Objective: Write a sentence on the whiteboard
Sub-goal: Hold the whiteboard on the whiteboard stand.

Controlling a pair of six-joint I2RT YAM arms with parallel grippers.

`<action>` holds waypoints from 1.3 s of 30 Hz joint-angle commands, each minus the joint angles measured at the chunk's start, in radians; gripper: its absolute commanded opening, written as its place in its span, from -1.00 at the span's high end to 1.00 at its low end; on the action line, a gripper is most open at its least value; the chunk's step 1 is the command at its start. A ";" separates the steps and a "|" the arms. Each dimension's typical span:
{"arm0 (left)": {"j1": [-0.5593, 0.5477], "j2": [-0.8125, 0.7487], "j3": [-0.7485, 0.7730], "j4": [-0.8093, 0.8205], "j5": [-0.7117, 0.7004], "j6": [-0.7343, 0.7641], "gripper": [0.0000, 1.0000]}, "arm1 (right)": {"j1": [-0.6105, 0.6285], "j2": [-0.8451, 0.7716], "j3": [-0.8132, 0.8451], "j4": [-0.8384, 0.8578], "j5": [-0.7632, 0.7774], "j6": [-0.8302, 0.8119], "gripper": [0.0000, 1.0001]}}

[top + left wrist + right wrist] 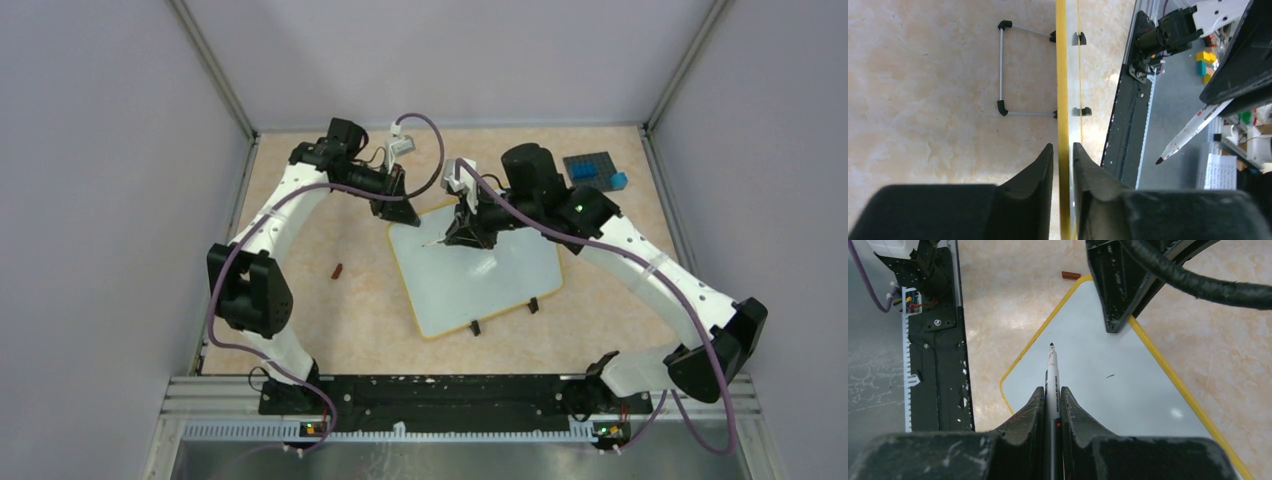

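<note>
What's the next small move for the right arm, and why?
Probably lower the marker tip onto the whiteboard to start the first stroke. The right fingers are shut on the marker, its tip over the nearly blank board and seemingly not touching, while the left fingers straddle the yellow rim.

In the overhead view the right claw (463, 237) hides most of the marker (434, 242), and the left claw (398, 212) covers a bit of the whiteboard's rim near its far-left corner. The tip is not touching the board.
</note>
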 commanded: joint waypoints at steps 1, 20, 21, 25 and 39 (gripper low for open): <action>-0.014 0.002 0.038 -0.038 0.009 0.027 0.35 | 0.015 -0.029 -0.008 0.080 0.072 0.029 1.00; 0.071 -0.120 -0.063 0.003 0.054 -0.034 0.39 | 0.109 0.030 -0.043 0.220 0.222 0.085 1.00; 0.071 -0.117 -0.062 0.003 0.056 -0.033 0.40 | 0.113 0.032 -0.042 0.223 0.234 0.083 1.00; 0.071 -0.111 -0.065 0.007 0.064 -0.036 0.56 | 0.127 0.045 -0.035 0.220 0.246 0.082 1.00; 0.069 -0.103 -0.071 0.010 0.051 -0.040 0.93 | 0.145 0.091 0.015 0.206 0.242 0.098 1.00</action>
